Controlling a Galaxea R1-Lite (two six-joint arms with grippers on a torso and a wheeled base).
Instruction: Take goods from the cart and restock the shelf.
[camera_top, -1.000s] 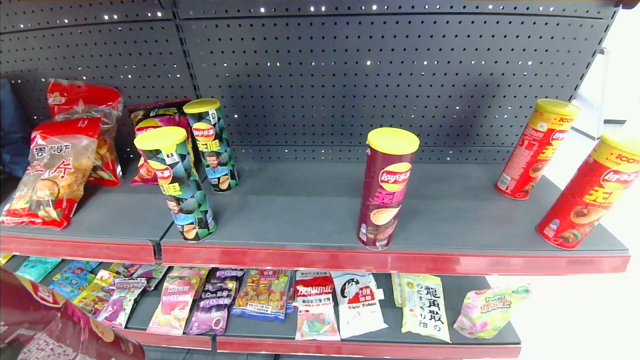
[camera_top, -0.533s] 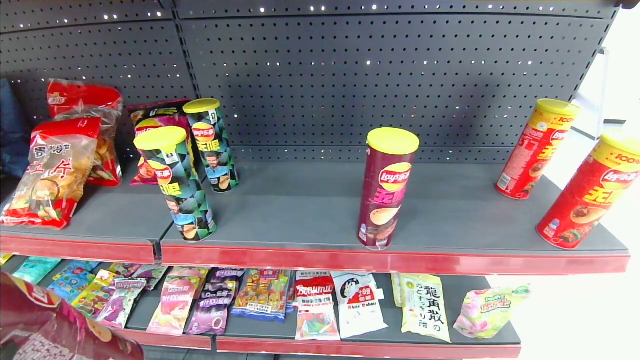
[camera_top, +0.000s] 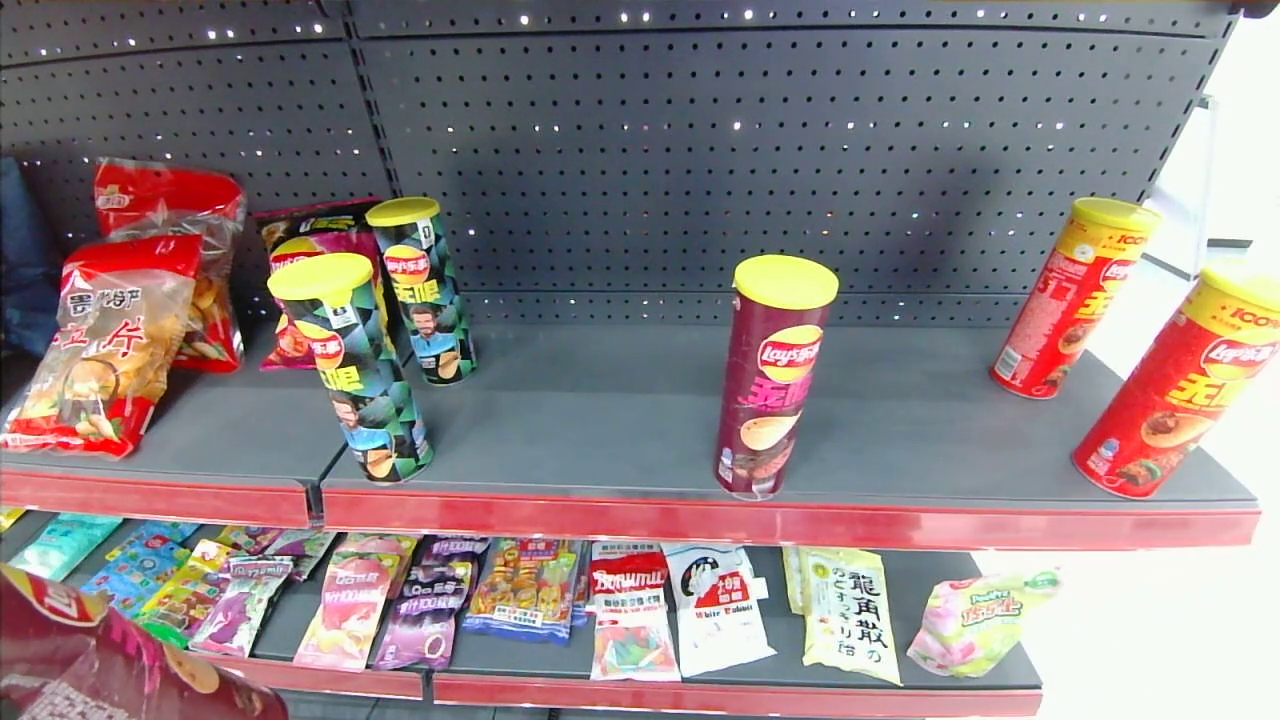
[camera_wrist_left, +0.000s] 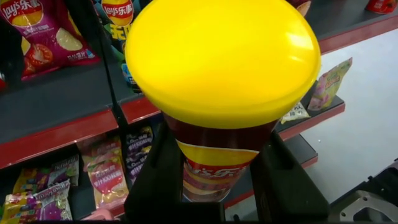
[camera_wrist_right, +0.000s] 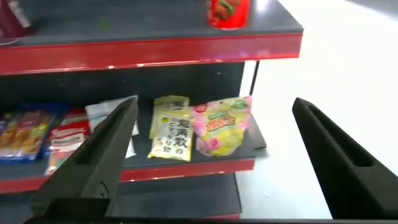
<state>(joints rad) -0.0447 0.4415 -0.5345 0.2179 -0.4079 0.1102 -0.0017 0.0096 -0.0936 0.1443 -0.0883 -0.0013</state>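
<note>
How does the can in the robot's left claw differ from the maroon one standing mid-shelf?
The held can is clamped in the left gripper, off the shelf; the shelf can stands free and upright on the upper shelf, near its front edge. Both have yellow lids and maroon bodies.

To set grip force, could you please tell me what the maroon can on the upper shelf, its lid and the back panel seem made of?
Maroon can: probably a cardboard tube in a glossy printed wrap, judging by its sheen. Lid: likely smooth yellow plastic, evenly coloured. Back panel: apparently dark matte painted sheet metal, with regular punched holes.
</note>
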